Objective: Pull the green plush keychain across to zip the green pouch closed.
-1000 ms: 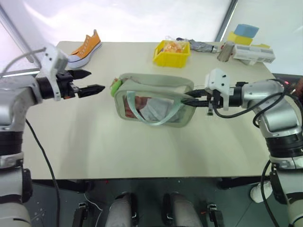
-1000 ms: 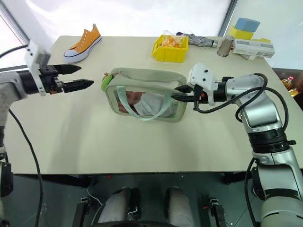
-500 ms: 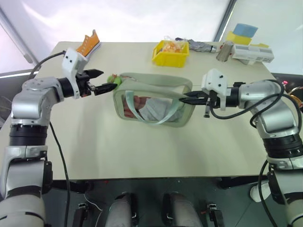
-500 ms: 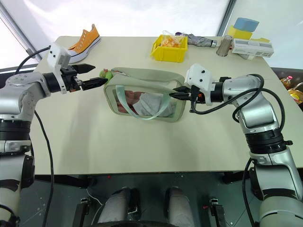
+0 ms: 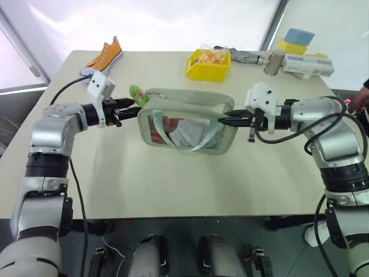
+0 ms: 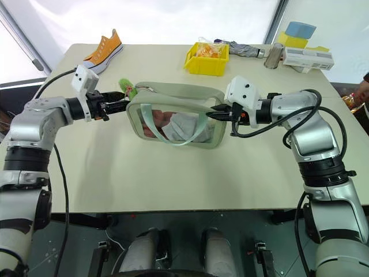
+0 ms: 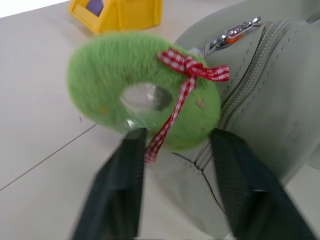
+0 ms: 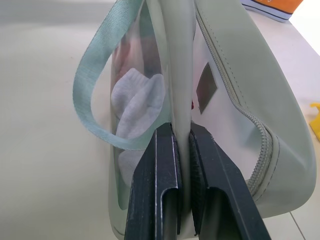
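Green pouch (image 5: 187,121) lies mid-table. Green plush keychain (image 7: 145,97), ring-shaped with a red gingham bow, sits at its left end, between the left gripper (image 7: 175,150) fingers, jaws closing around it. Right gripper (image 8: 182,145) is clamped on the pouch's right-end fabric edge.

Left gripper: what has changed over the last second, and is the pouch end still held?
The left gripper came in from open table toward the green pouch and narrowed its fingers around the green plush keychain at the pouch's left end; a firm grip isn't clear yet. The right gripper stayed clamped on the pouch's right end fabric. The pouch kept its place.
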{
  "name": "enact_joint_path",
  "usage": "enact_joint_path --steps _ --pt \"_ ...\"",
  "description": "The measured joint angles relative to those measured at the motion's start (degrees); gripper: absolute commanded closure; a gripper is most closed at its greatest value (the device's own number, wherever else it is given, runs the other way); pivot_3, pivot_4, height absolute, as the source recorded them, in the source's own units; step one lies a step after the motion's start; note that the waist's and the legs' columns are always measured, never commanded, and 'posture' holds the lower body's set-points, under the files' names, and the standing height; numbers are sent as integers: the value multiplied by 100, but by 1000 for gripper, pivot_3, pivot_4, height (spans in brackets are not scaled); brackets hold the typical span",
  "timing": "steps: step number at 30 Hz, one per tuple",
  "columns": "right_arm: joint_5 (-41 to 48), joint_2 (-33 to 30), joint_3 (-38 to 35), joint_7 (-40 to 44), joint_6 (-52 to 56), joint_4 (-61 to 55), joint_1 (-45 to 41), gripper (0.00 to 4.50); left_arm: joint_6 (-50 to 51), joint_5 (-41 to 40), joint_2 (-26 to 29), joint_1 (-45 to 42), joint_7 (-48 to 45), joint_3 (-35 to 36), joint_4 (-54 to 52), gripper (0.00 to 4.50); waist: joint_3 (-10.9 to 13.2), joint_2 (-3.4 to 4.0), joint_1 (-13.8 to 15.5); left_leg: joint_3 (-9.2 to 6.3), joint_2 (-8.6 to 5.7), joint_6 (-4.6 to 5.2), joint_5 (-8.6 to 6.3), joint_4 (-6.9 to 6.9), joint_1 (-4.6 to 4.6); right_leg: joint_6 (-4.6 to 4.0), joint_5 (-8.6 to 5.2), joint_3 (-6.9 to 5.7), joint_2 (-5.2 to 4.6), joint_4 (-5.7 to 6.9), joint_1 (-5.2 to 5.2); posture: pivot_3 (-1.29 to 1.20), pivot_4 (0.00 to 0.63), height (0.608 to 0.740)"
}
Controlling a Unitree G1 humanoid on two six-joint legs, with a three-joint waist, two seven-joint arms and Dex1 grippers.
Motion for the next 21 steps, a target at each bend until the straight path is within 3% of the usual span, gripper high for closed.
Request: enact_joint_path --steps 1,16,21 --pt "0 1 0 -4 7 0 -1 4500 -4 0 0 -1 -13 0 0 4471 0 0 2 0 0 0 0 0 0 0 0 0 0 0 0 0 150 740" --pt "-60 55 1 -37 2 17 -53 4500 69 -55 146 -157 -216 120 -258 4471 0 0 -1 0 0 0 0 1 0 0 0 0 0 0 0 0 150 740" --pt "-104 64 1 -37 -13 30 -62 4500 168 -144 286 -22 -511 120 -566 2112 0 0 -2 0 0 0 0 0 0 0 0 0 0 1 0 0 150 740"
